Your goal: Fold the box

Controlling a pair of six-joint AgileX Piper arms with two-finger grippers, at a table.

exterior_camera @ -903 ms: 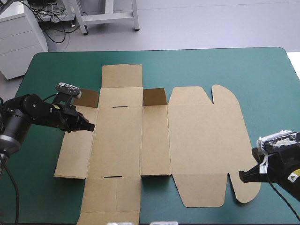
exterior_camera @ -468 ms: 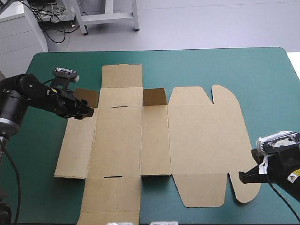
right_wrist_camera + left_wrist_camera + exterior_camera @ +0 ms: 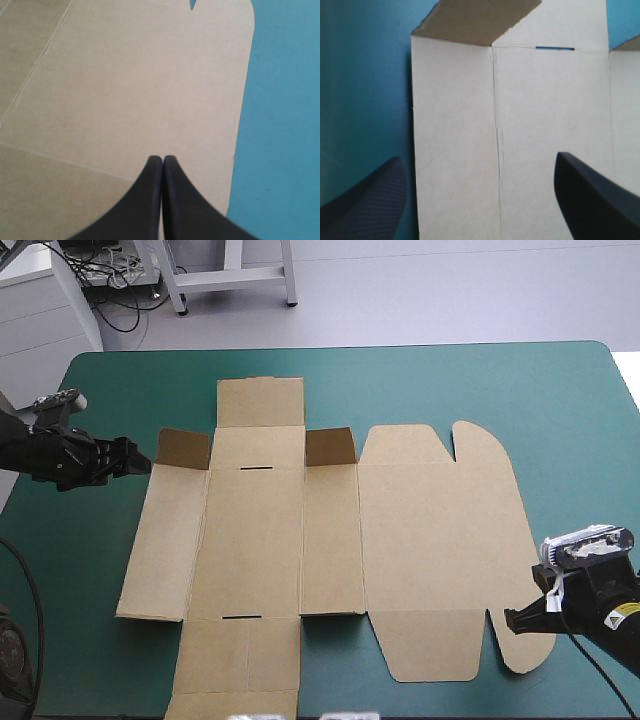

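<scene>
Box (image 3: pixel 330 530) flat between parted left claw (image 3: pixel 140 459) and closed right claw (image 3: pixel 513 620) over its corner

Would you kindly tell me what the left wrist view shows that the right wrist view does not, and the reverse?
Only the left wrist view: a raised flap, a slot, and the left gripper open. Only the right wrist view: the rounded lid edge with its notch, and the right gripper shut. Both: the brown box spread on the teal-green cover.
</scene>
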